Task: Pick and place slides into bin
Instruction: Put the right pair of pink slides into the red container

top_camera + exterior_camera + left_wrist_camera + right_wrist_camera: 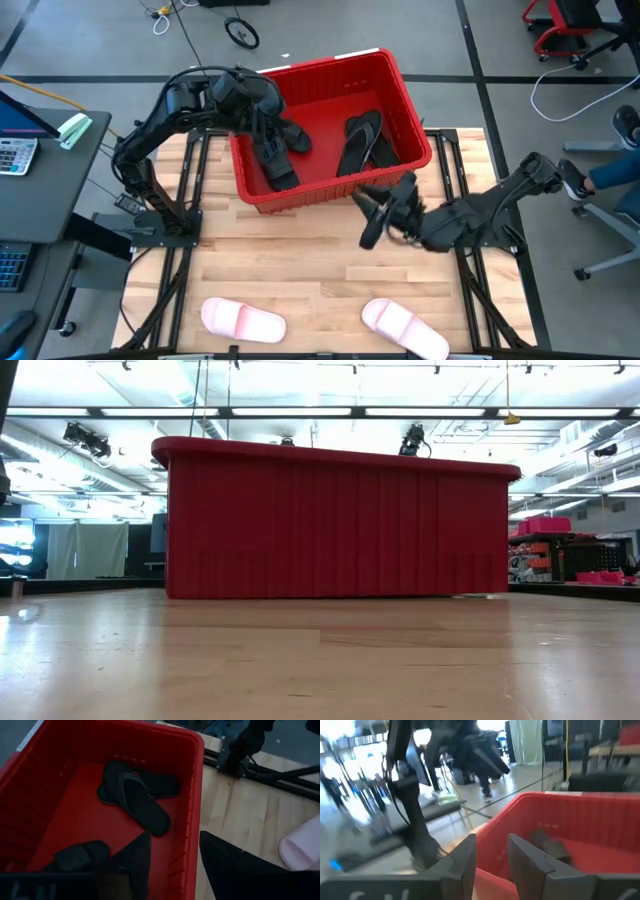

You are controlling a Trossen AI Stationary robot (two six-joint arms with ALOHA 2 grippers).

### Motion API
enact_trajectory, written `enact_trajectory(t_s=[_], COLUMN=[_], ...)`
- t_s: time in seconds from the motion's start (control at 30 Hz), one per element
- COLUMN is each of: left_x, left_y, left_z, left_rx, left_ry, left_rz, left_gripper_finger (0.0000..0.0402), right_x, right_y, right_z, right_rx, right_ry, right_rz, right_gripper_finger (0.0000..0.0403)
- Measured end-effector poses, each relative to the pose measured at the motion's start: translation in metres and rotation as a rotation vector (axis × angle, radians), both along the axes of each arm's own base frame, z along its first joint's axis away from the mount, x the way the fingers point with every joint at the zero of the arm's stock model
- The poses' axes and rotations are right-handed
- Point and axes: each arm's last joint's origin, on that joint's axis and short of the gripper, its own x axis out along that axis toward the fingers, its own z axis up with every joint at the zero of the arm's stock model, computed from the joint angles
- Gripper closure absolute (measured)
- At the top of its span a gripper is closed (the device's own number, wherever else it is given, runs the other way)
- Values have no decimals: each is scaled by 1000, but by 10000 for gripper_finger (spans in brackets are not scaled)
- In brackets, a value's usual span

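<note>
The red bin (pixel 410 110) stands at the table's far middle; it fills the low view (pixel 335 525). Several black slides lie on its floor: two overlapping at the right (pixel 362 140) (pixel 137 800), the others at the left (pixel 277 158) (pixel 80 857). Two pale pink slides (pixel 243 320) (pixel 405 328) lie soles down near the table's near edge; one shows in the left wrist view (pixel 302 847). My left gripper (pixel 266 128) (pixel 175 836) is open and empty above the bin's left part. My right gripper (pixel 370 212) (pixel 492 839) hovers just in front of the bin's near wall, fingers a little apart, nothing between them.
Bare wooden tabletop (pixel 300 260) lies between the bin and the pink slides. The arms' black frame rails (pixel 190 190) (pixel 465 180) run along both table sides. A desk with a calculator (pixel 15 155) stands off the left edge. Chairs and cables are on the floor beyond.
</note>
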Motion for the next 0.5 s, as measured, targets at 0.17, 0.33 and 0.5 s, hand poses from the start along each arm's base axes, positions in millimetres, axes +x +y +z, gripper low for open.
enact_trajectory(t_s=[0.17,0.33,0.5], left_x=[0,1,4], left_y=[0,0,1], left_z=[0,1,-1], left_rx=[-34,-67,-64], left_ry=[-14,-37,-31], left_rz=[31,60,58], left_gripper_finger=[230,230,228], right_x=[-14,-29,-45], right_y=[-10,-19,-27], right_z=[14,28,40], right_rx=[162,75,27], right_ry=[-138,-112,-110], right_rz=[-4,-6,-1], right_gripper_finger=[286,286,286])
